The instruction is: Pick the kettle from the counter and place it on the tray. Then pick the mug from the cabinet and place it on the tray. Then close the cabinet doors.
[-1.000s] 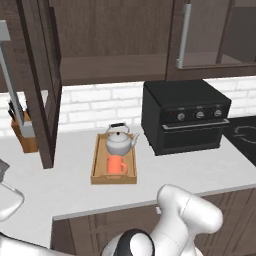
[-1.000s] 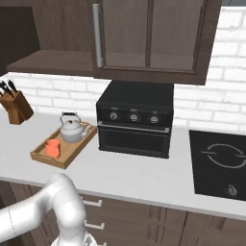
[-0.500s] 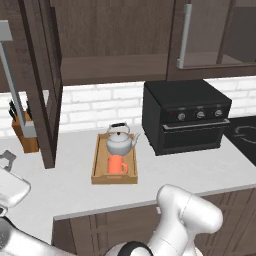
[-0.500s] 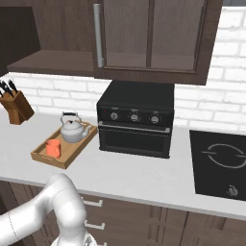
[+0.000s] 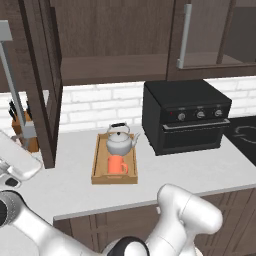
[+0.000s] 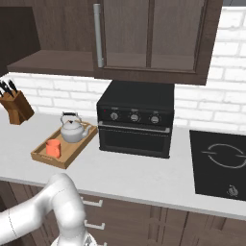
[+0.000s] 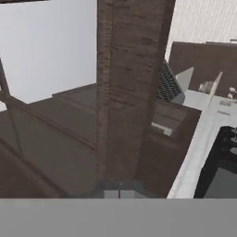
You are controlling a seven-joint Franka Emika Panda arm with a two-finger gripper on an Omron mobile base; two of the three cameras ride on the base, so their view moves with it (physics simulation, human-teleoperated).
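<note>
One cabinet door [image 5: 42, 80] is what remains to deal with: it stands swung out on the left side of the open cabinet [image 5: 110, 60], and in the hand view its dark brown frame [image 7: 132, 92] rises straight ahead of the end effector [image 7: 119, 192], very close, though contact cannot be told. The end effector's tips are clenched together with nothing between them. By my judgement the door is stiff and moderately heavy, turns only about its hinge, and its glass-like panel is better not pressed; the sound places to act are the wooden frame near the free edge or the long grey bar handle [image 5: 12, 75], which is smooth and may let closed tips slide. A flat push on the frame should swing it shut. Well off to the end effector's far side, on the counter [image 5: 200, 170], the kettle [image 5: 119, 142] and the orange-red mug [image 5: 117, 165] already sit in the wooden tray [image 5: 96, 165], beside the black oven [image 5: 185, 120]. The other door [image 6: 149, 33] looks closed.
</note>
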